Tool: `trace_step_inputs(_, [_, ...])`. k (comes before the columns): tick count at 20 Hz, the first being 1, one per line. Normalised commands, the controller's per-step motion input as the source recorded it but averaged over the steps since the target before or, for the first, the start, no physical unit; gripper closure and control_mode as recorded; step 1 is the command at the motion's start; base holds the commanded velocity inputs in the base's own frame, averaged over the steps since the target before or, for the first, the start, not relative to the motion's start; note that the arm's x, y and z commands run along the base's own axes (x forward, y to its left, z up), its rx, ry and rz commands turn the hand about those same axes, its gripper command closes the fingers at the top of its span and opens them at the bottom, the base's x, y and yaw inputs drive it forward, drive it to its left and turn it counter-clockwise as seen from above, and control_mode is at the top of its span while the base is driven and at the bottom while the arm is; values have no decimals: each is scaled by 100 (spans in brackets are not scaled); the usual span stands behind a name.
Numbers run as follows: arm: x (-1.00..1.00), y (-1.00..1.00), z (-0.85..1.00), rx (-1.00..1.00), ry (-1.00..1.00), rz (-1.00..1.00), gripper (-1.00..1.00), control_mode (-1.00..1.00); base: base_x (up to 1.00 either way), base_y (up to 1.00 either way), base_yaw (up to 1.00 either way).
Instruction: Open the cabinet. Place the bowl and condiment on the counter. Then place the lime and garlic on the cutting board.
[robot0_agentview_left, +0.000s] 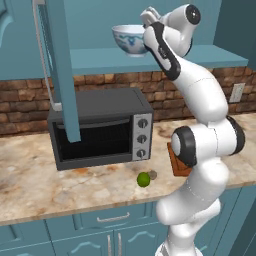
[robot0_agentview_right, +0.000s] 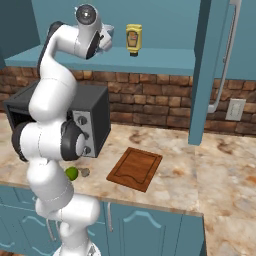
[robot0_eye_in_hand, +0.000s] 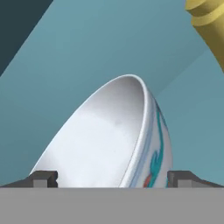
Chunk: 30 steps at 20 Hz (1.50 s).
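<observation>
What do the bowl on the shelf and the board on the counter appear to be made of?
Bowl: probably glazed ceramic, glossy white with blue and red painted patterns. Cutting board: looks like wood, matte brown with visible grain and a groove near its edge.

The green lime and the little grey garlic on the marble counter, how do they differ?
The round green lime is bright and clearly bigger; the small grey-brown garlic is dull and smaller. The lime lies nearer the counter's front edge, the garlic just behind it, toward the brown wooden cutting board. Both rest on the marble counter in front of the black toaster oven, neither yet on the board.
</observation>
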Motion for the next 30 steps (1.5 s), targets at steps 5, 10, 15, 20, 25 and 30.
trace_step_inputs(5, [1,5,-12,5,0,0,100,-100,0,0,0])
trace_step_inputs(10, [-9,-1,-16,2,1,-1,100,-100,0,0,0])
trace_step_inputs(15, [-61,-22,-8,0,2,-11,100,-100,0,0,0])
trace_step_inputs(20, [-100,-47,2,7,0,-5,100,-100,0,0,0])
trace_step_inputs(25, [-100,-13,4,2,0,1,100,-100,0,0,0])
trace_step_inputs(30, [-100,1,0,1,-3,12,100,-100,0,0,0])
